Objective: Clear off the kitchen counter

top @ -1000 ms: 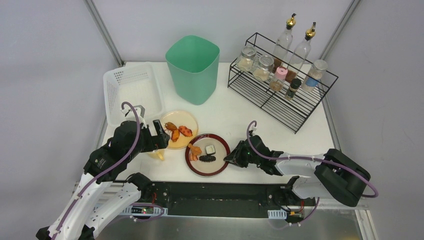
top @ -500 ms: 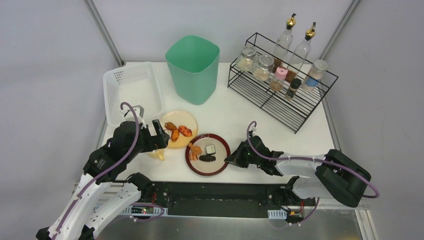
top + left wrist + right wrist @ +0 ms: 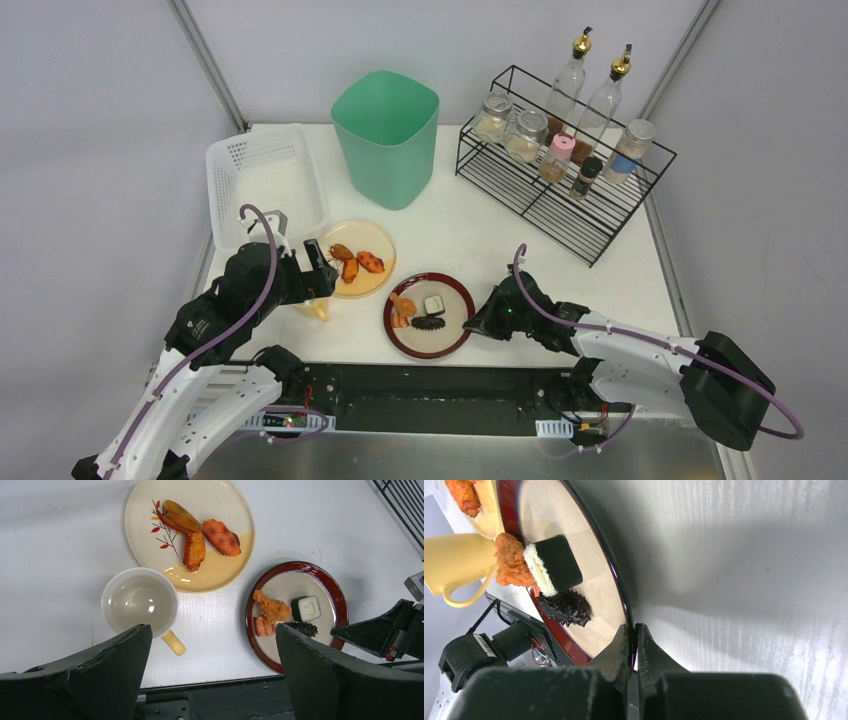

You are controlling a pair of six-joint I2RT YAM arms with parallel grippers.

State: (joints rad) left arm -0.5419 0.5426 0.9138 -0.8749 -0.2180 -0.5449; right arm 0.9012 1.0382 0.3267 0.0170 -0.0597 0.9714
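On the white kitchen counter [image 3: 470, 230] a red-rimmed plate [image 3: 455, 315] carries a fried piece [image 3: 403, 305], a sushi roll [image 3: 434, 304] and a dark spiky piece [image 3: 428, 322]. My right gripper [image 3: 478, 320] is shut on the plate's right rim; in the right wrist view its fingers [image 3: 633, 627] pinch the thin edge of the plate [image 3: 594, 595]. My left gripper [image 3: 212, 630] hangs open above a white cup with a yellow handle [image 3: 140, 600] and a cream plate [image 3: 220, 500] holding chicken wings [image 3: 192, 547]. It touches neither.
A green bin [image 3: 386, 135] stands at the back centre and a white perforated basket [image 3: 265, 180] at the back left. A black wire rack [image 3: 560, 170] with bottles and jars fills the back right. The black base rail [image 3: 430, 395] runs along the near edge.
My right gripper has shut on the red plate's rim and shifted the plate a little to the right. The left arm has not moved.
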